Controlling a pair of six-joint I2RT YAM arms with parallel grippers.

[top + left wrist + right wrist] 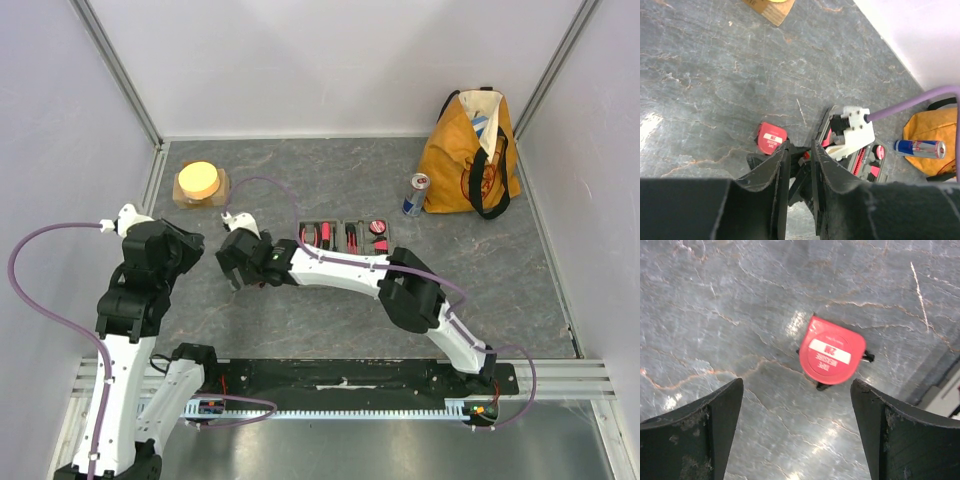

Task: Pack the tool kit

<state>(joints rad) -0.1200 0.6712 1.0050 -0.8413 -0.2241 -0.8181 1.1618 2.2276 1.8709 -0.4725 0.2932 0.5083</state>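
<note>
**Top external view.**
- The tool kit (345, 236) lies open on the grey table (330, 310), at mid-depth and right of centre. Count: one case.
- It holds red-and-black-handled tools, too small to count, and one round red piece at its right end.
- The right arm reaches across to the left of the case. The right gripper (235, 272) is low over the table, and its jaws cannot be read from this view.
- The left gripper (192, 245) is just beside it on the left. Its jaws cannot be read here either.
- At the back right there is one orange tote bag (470, 150), with one drink can (415, 195) standing just beside it.
- At the back left there is one yellow disc (198, 179) on a cardboard piece.

**Left wrist view.**
- The left gripper (799, 172) has its fingers (775, 175) parted only by a narrow slot, and they pinch nothing.
- Black parts of the right arm's end show through the slot.
- One red tape measure (772, 138) lies flat on the table just ahead, apart from the fingers.
- The open case (875, 162) lies beyond to the right, outside the gripper's reach line. The can (918, 148) and the tote bag (935, 135) are behind it.

**Right wrist view.**
- The right gripper (797, 432) is spread wide, one finger (715, 420) at each side of the frame. It holds nothing and touches nothing.
- The tape measure (832, 357) lies label up on the table, ahead of the fingertips and in line with the gap. It sits outside the case. Count: one.
</note>
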